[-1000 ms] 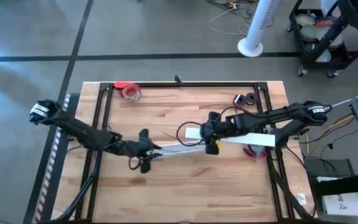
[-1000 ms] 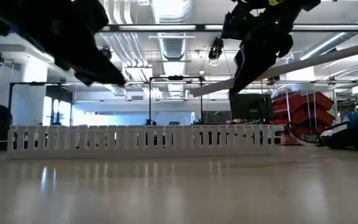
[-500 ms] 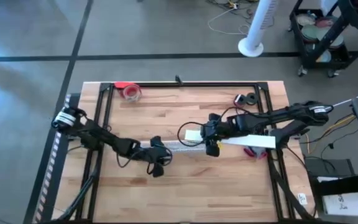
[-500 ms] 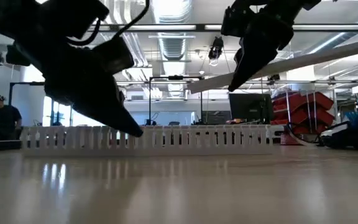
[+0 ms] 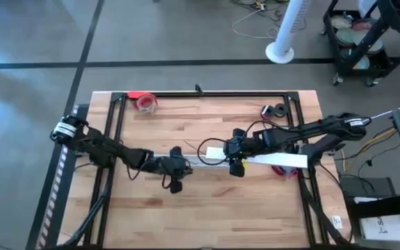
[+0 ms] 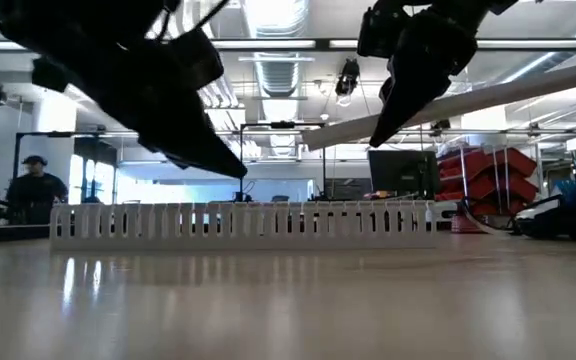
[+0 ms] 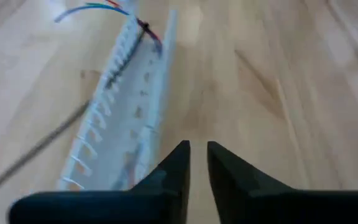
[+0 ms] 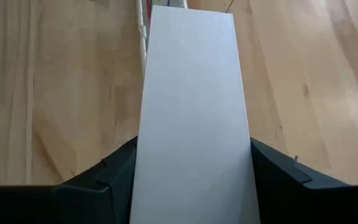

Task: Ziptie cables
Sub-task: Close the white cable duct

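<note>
We see thin coloured cables in the slotted white duct, untied; left tool nearly pressed together, right tool pinching the flat white cover strip.

no legible text, labels or numbers (nothing sharp enough)

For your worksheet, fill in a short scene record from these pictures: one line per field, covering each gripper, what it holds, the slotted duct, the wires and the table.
left gripper: near the table's middle, at the left end of the slotted duct, fingers nearly together, holding nothing
right gripper: shut on the flat white strip, raised above the table
flat white strip: long, plain, sticking out past the right gripper
slotted duct: white, lying on the table
wires: thin coloured strands in the duct's far end
table: wooden
</note>
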